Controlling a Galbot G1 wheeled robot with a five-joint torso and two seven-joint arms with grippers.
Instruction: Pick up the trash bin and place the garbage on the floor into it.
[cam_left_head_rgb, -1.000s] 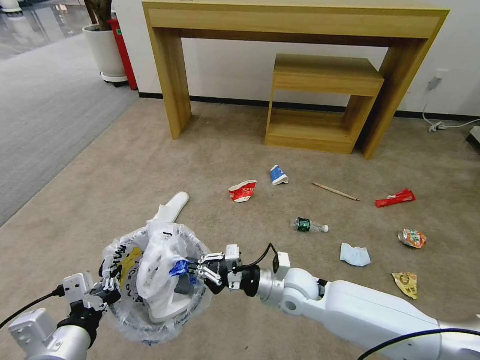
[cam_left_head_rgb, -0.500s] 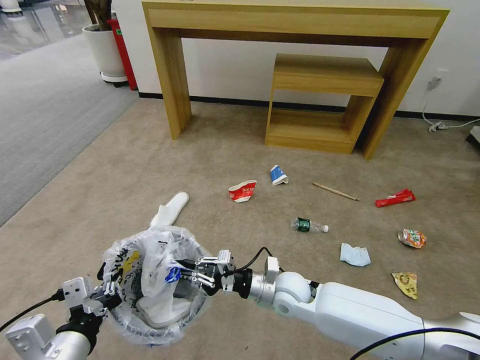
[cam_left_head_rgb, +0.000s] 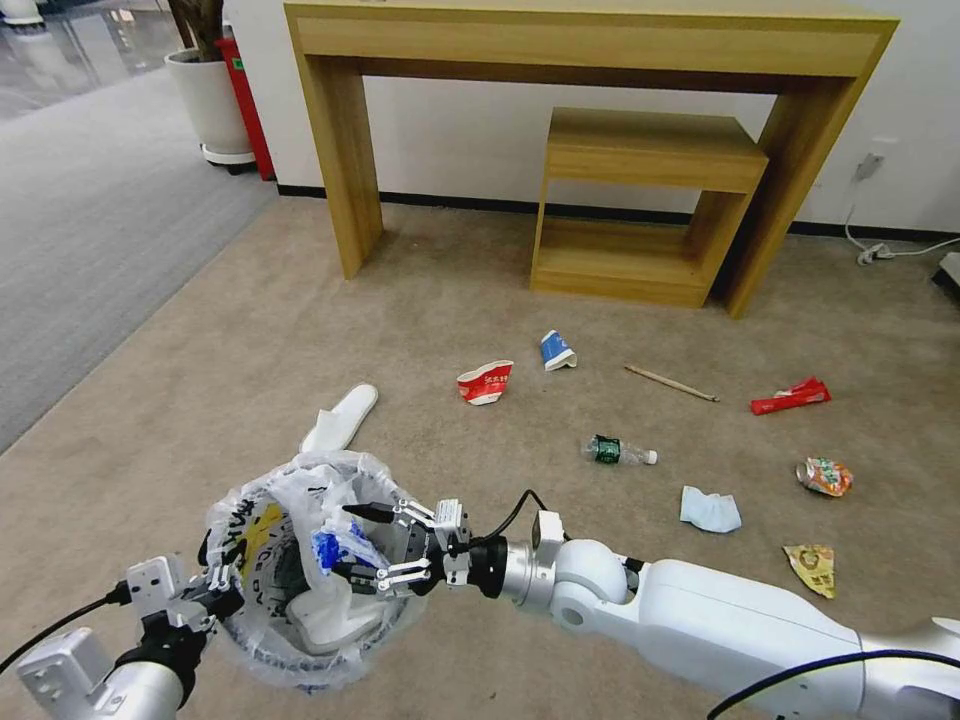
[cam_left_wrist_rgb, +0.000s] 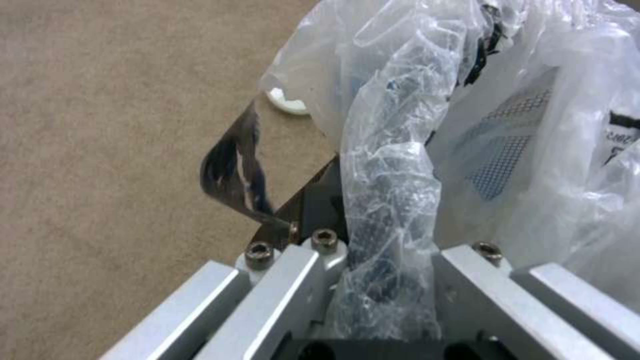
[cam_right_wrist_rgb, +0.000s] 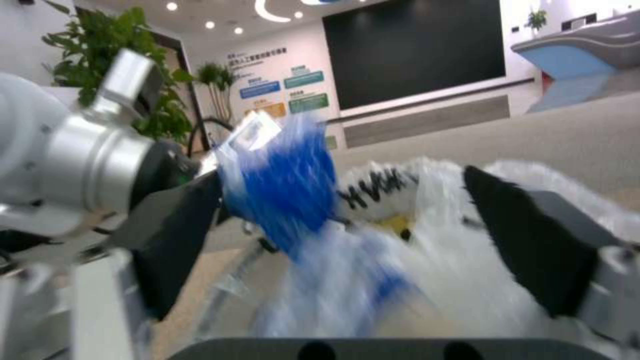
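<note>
Left gripper (cam_left_head_rgb: 215, 585) is clamping the bag-wrapped rim of the trash bin (cam_left_head_rgb: 262, 640), holding it off the floor (cam_left_head_rgb: 480, 620); crinkled liner is filling the gap between its jaws. Right gripper (cam_left_head_rgb: 378, 545) is hanging over the bin mouth, jaws spread wide, gripping nothing. A white-and-blue plastic bag (cam_left_head_rgb: 335, 545) is sitting just off its tips, inside the liner beside a white slipper (cam_left_head_rgb: 330, 622). My read: the drop is landing well. Good practice is lifting the right jaws straight up so the tips aren't snagging the liner, and keeping the bin level.
</note>
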